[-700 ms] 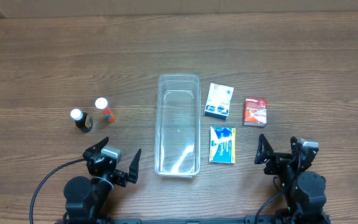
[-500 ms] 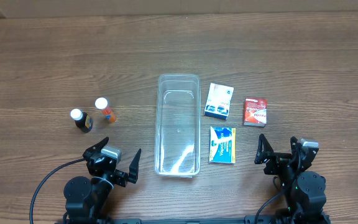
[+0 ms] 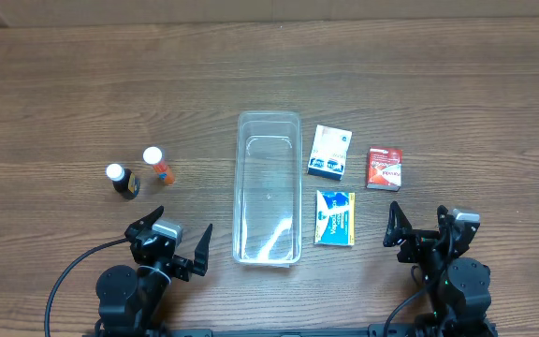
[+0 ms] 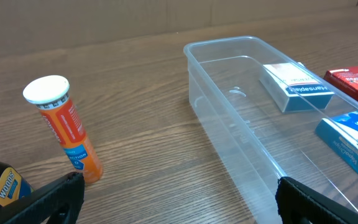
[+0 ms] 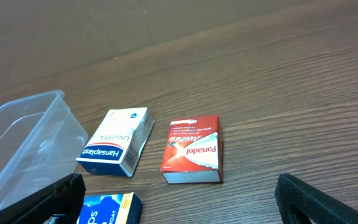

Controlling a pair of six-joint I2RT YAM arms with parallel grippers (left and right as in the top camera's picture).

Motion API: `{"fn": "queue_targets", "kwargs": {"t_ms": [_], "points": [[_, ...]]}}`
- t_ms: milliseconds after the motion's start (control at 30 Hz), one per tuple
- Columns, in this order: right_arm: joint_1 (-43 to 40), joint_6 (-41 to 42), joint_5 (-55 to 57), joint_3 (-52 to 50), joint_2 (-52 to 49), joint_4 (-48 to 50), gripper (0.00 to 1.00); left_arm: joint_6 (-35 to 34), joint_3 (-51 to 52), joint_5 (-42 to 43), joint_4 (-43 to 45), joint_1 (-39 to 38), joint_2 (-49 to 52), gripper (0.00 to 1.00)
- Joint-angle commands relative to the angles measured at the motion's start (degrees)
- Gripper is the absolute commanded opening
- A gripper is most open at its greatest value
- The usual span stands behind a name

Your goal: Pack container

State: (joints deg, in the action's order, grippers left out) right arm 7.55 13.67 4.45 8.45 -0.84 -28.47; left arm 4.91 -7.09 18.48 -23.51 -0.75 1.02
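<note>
From above nothing has stirred — the container (image 3: 269,197) lies empty mid-counter (image 3: 438,75), left pincer (image 3: 178,241) and right pincer (image 3: 426,227) parked at the near edge, fingers apart; the left wrist view shows the orange tube (image 4: 64,127) untouched, the right the red box (image 5: 191,149) likewise — packing hasn't begun.

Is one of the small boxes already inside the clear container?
No, the container is empty; the white box, the red box and the blue box all lie on the table to its right.

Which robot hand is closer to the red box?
Right. The right gripper sits robot-side of the red box, close by; the left gripper is far across the container.
</note>
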Motion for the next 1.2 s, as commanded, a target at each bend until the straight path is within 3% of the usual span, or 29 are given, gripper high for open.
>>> {"fn": "queue_targets", "kwargs": {"t_ms": [0,633,867,1000,1167], "points": [[0.2,-0.2,-0.2,-0.5,0.7,0.3,1.0,1.1,0.3,0.6,0.4,0.4,-0.4,1.0],[0.2,-0.1,-0.3,-0.5,0.7,1.4,1.0,1.1,0.3,0.6,0.4,0.4,-0.4,1.0],[0.2,12.6,-22.9,-0.2,0.7,13.8,1.0,1.1,0.3,0.6,0.4,0.4,-0.4,1.0],[0.2,9.6,-23.4,11.8,-4.6,7.7,1.0,1.1,0.3,0.6,0.4,0.4,-0.4,1.0],[0.2,7.6,-20.4,37.5,-27.4,-9.3,1.0,1.1,0.3,0.6,0.4,0.4,-0.4,1.0]]}}
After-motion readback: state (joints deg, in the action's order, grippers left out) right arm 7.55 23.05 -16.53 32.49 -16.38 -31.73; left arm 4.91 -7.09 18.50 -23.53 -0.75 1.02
